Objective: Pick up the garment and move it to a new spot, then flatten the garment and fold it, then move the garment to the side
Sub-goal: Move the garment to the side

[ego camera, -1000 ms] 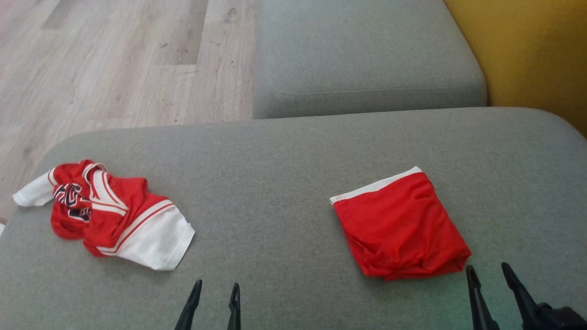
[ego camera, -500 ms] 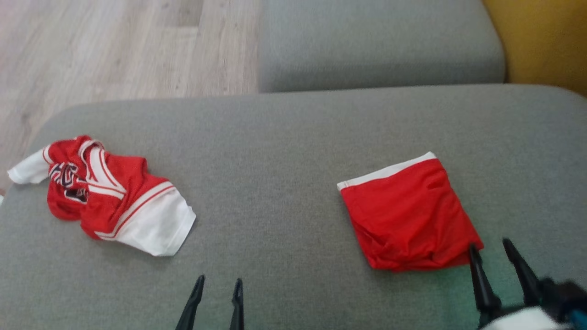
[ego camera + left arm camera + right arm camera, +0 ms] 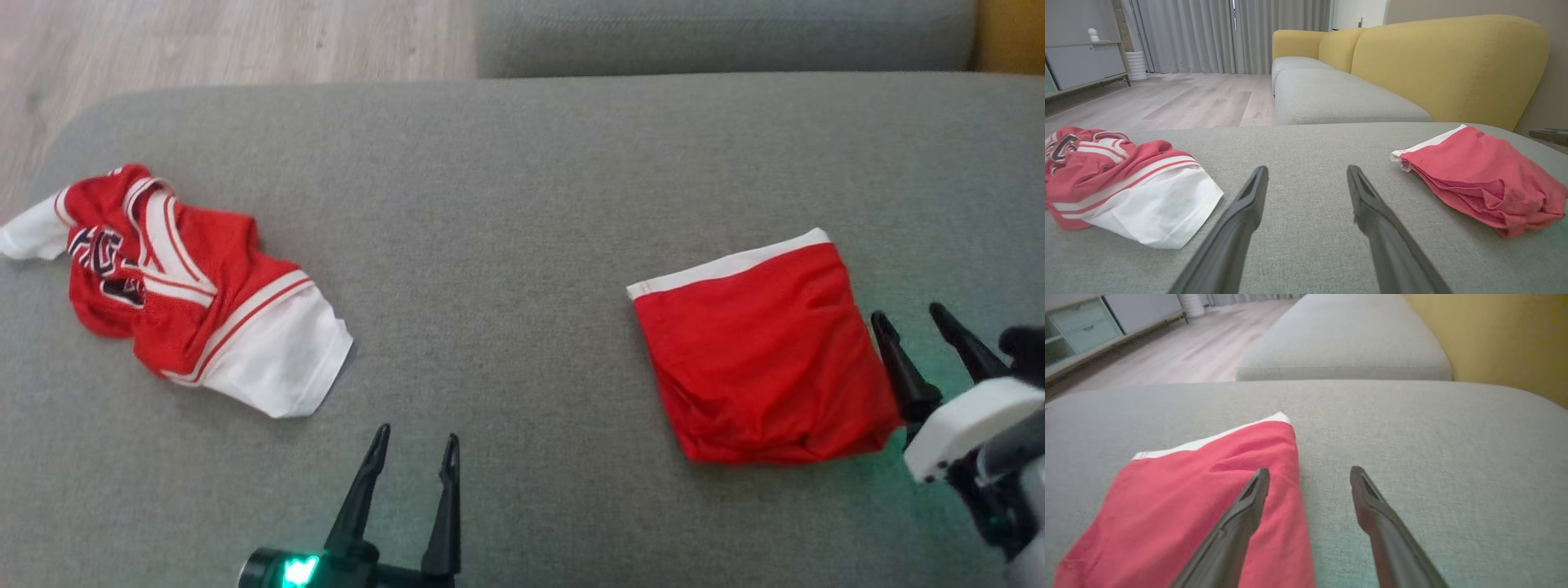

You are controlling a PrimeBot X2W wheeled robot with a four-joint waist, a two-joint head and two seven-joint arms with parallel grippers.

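Now both claws are seen spread, nothing held. The folded shorts (image 3: 759, 351) lie just left of the right claw (image 3: 908, 313), its left finger at their edge; a crumpled jersey (image 3: 188, 302) lies left of the left claw (image 3: 416, 434). Seemingly, all layers should be pinched together, so nothing is unfolded when moved aside.

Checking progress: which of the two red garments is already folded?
The plain red garment with the white band, beside the right gripper; the red-and-white jersey at the left lies crumpled.
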